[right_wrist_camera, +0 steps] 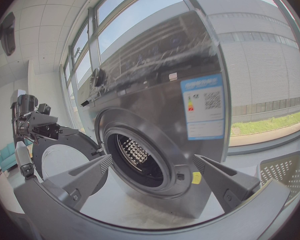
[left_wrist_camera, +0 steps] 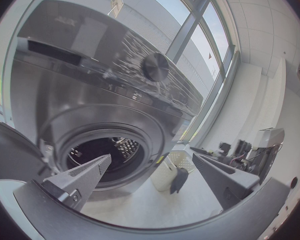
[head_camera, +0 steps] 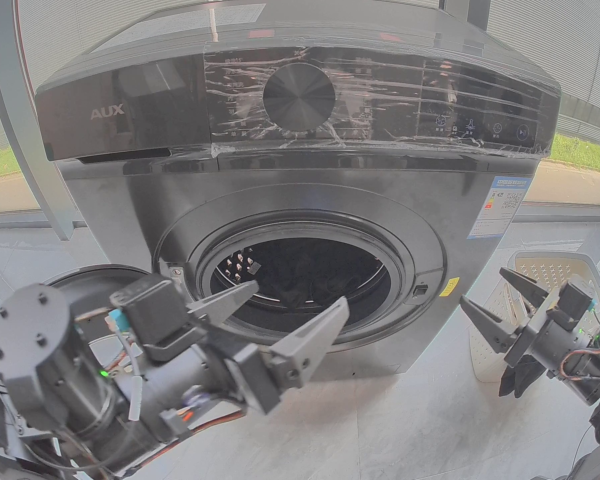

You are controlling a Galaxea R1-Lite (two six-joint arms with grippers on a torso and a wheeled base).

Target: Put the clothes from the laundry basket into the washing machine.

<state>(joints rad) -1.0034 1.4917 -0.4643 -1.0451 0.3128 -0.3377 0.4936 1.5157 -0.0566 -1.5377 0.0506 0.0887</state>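
The grey washing machine (head_camera: 300, 188) stands with its round door (head_camera: 90, 281) swung open to the left. Dark clothes (head_camera: 313, 275) lie inside the drum (right_wrist_camera: 140, 157). My left gripper (head_camera: 300, 295) hangs open and empty just in front of the drum opening (left_wrist_camera: 100, 157). My right gripper (head_camera: 483, 285) is open and empty to the machine's right, beside the white laundry basket (head_camera: 560, 268). The basket's (right_wrist_camera: 283, 170) perforated inner wall is visible. A small dark shape (left_wrist_camera: 178, 180) hangs under the right gripper in front of the basket (left_wrist_camera: 163, 174); I cannot tell what it is.
The open door (right_wrist_camera: 63, 150) takes up the floor space left of the machine. Pale tiled floor (head_camera: 393, 421) lies free in front of it. Large windows (right_wrist_camera: 263, 67) run behind the machine, and the basket stands on the floor close to its right side.
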